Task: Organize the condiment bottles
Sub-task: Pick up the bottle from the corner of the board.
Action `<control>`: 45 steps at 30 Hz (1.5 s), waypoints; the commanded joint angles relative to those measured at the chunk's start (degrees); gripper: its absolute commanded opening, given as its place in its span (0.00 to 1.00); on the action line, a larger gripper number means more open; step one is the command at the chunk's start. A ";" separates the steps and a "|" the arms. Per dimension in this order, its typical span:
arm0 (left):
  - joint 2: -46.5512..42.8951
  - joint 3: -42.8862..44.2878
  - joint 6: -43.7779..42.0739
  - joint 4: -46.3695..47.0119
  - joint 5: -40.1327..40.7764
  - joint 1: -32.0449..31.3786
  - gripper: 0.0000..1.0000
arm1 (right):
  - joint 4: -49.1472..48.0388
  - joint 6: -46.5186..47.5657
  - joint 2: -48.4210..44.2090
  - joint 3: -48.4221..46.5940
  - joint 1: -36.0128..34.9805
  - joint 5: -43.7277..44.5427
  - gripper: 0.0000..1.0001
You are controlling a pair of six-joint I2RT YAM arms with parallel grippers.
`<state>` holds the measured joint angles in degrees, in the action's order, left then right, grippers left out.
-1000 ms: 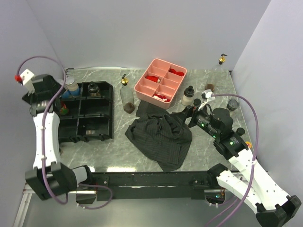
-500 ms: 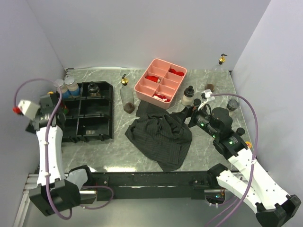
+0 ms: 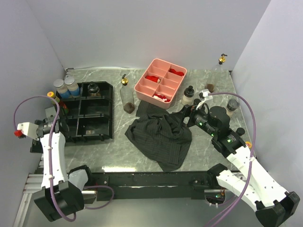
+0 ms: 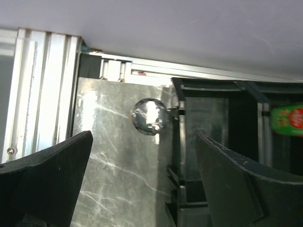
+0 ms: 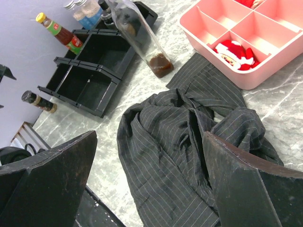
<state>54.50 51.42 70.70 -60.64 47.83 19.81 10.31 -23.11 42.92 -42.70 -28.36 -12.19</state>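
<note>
The condiment bottles are scattered. Two grey-capped blue ones point(image 3: 65, 87) and a black-capped jar point(image 3: 93, 88) stand at the back of the black divided tray point(image 3: 102, 124). A yellow-capped red-and-green bottle point(image 3: 57, 102) stands at its left side. A tall clear bottle point(image 3: 126, 95) with a gold cap stands right of the tray. Others stand at the right: a black-capped bottle point(image 3: 188, 95), a jar point(image 3: 232, 104) and a gold-capped bottle point(image 3: 221, 59). My left gripper point(image 3: 56, 125) is open and empty by the tray's left edge, near a shiny cap point(image 4: 149, 116). My right gripper point(image 3: 183, 113) hangs open over the dark cloth point(image 5: 189, 156).
A pink divided tray point(image 3: 145, 93) with red pieces sits at the back centre. The striped dark cloth point(image 3: 161, 137) lies crumpled mid-table. A small dark-capped bottle point(image 5: 39, 101) stands in front of the black tray's near-left corner. Walls close in at the left, back and right.
My left arm has swung from the tray's back-left corner toward the near left, uncovering the two grey-capped bottles. The right gripper edged slightly left over the cloth.
</note>
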 commanded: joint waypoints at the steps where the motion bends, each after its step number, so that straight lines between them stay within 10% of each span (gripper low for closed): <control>1: 0.25 -3.25 1.12 3.85 -1.51 2.15 0.93 | -1.69 -0.26 -0.20 0.25 -0.29 -0.56 1.00; 32: 9.83 -8.44 5.42 13.44 -7.49 10.86 0.71 | -1.61 0.00 -1.08 0.25 -0.29 -1.00 1.00; 42: 6.24 -5.11 4.89 8.80 -3.63 11.13 0.05 | -2.04 -0.18 -0.99 0.60 -0.21 -1.35 1.00; 45: 4.92 -2.29 3.67 6.86 -2.39 11.21 0.01 | -2.22 -0.18 -0.99 0.42 -0.21 -1.35 1.00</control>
<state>62.24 43.97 75.79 -50.76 41.65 30.70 10.28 -23.14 42.65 -42.61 -28.36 -13.17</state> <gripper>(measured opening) 0.479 0.999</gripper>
